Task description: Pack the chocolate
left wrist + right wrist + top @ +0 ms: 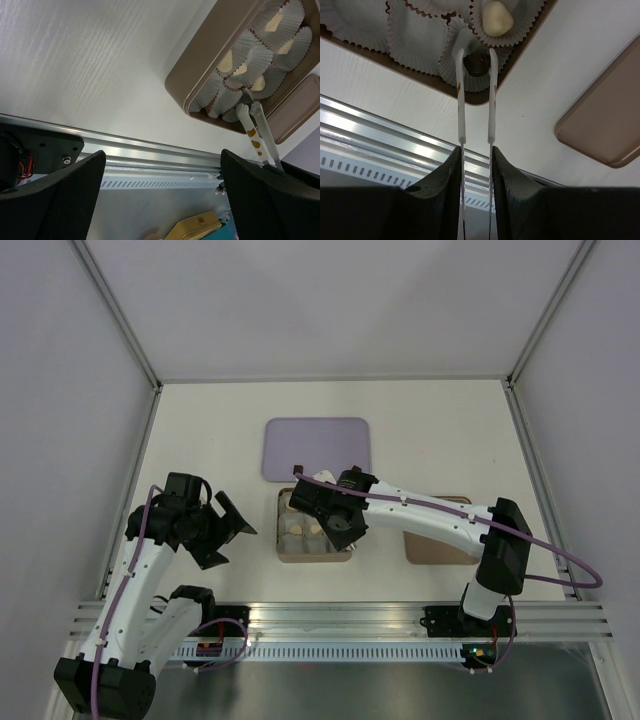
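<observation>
A brown box [283, 552] lined with white paper cups sits mid-table. Several cups hold pale cream chocolate pieces [226, 62]. My right gripper [476, 150] is shut on white metal tongs [460, 90]. The tong tips pinch a dark brown chocolate [477, 65] just over a paper cup in the box's near corner, next to a cup with a cream piece [497, 22]. In the top view the right gripper [335, 515] hangs over the box's right side. My left gripper [225, 530] is open and empty, left of the box; its fingers frame the rail in the left wrist view [162, 155].
A lavender tray [317, 448] lies behind the box. A brown lid [440, 540] lies to the box's right, also in the right wrist view [605, 125]. An aluminium rail [340, 615] runs along the table's near edge. The tongs also show in the left wrist view [260, 130].
</observation>
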Tool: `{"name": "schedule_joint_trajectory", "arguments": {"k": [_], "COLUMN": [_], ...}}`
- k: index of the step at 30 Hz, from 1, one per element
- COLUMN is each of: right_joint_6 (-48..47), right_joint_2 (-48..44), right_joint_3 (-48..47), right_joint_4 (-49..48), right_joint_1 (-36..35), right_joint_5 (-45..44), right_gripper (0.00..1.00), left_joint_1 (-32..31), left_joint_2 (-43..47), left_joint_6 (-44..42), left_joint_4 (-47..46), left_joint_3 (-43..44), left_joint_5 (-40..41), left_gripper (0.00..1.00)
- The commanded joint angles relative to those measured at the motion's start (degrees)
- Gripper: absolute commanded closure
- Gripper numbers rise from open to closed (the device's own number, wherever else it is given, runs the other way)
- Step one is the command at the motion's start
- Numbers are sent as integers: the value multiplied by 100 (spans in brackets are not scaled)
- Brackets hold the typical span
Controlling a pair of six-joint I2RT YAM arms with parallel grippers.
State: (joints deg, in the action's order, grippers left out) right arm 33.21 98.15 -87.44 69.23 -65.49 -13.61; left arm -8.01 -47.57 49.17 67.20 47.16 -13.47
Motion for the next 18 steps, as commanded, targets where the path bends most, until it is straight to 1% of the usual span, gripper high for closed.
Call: {"name": "schedule_joint_trajectory", "arguments": {"k": [1,7,13,18], "right_joint_6": [-87,-131,-157,-166], "right_joint_2": [38,38,90,117], "right_joint_3": [-274,-300,-370,-441], "right_joint_4": [90,134,143,178], "right_joint_1": [37,54,46,46], "right_joint_5": [-37,-28,-28,-37], "right_gripper": [82,70,69,63], "left_joint_1": [-25,-25,-25,-25], "left_joint_2": [64,64,64,116], "left_joint_6": [119,137,128,120], "left_joint_4": [162,162,171,206], "left_joint_3": [206,197,197,197], "left_joint_5": [-85,-59,-50,-41], "left_gripper": [0,0,0,0]}}
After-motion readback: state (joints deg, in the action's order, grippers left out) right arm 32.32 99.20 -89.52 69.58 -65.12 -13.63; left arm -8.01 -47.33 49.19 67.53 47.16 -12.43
